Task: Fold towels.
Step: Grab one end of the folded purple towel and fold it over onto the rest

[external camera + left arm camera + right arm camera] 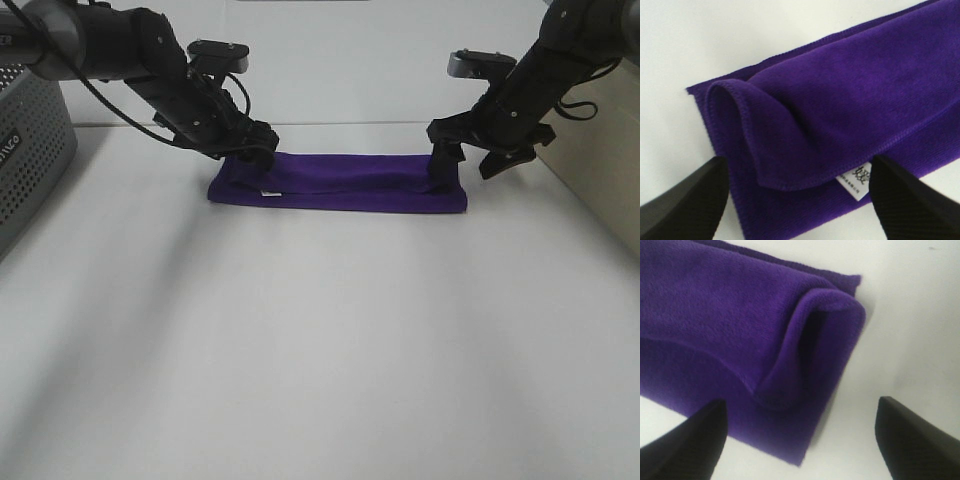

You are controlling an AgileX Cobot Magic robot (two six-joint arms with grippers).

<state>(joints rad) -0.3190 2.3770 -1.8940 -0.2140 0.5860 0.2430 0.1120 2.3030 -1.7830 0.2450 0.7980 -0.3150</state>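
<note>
The deep purple towel (340, 185) lies on the white table (320, 340), folded into a long narrow strip, with its small white tag (268, 192) near the left end. My left gripper (252, 150) hovers open over the strip's left end. In the left wrist view the left gripper (799, 162) holds nothing, and a loosely curled top layer of the towel (840, 100) and the tag (856, 181) lie between its fingers. My right gripper (468, 160) is open over the right end. In the right wrist view the right gripper (801, 404) is empty above the towel's (730, 325) rolled edge.
A grey perforated box (30, 150) stands at the far left edge of the table. A pale upright panel (605, 150) stands at the far right behind the right arm.
</note>
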